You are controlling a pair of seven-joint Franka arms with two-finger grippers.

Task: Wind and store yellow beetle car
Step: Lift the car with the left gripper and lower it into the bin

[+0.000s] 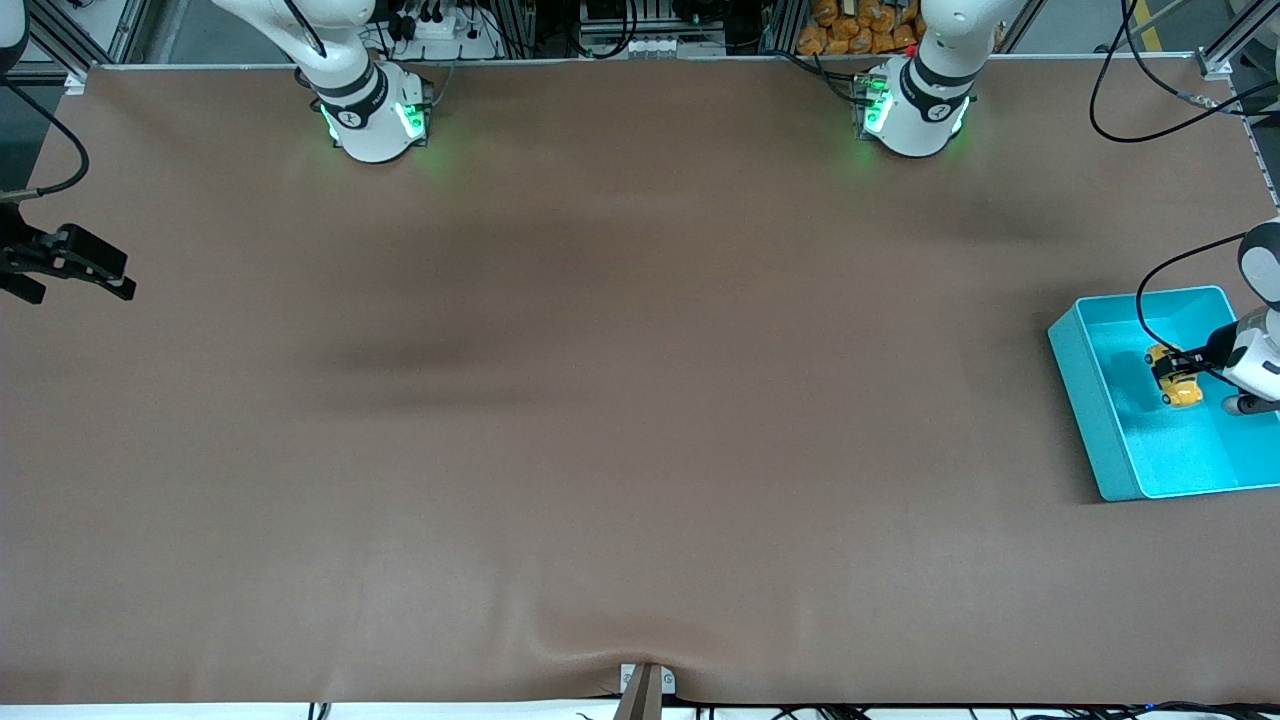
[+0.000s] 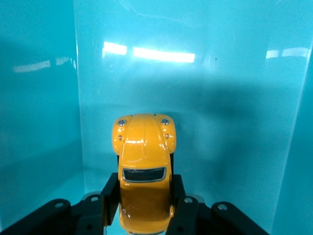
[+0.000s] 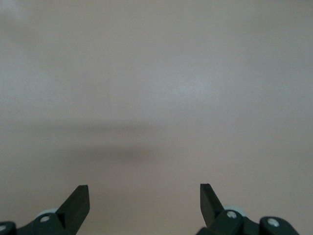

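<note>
Counter was covered in plain brown sheet, both arm bases along its edge farthest from the front camera. Bin, turquoise and open-topped, sat at the left arm's end of the counter. Left tool was inside the bin opening, fingers clamped on the car across its sides. Car was yellow-orange with a beetle body, and the left wrist view showed its hood pointing away from the tool toward a bin wall. Couldn't tell whether its wheels touched the bin floor or hung just above it. Right tool waited at the right arm's end of the counter, well apart from the bin. Its fingers stood wide apart with nothing between them, only bare brown sheet under it.
</note>
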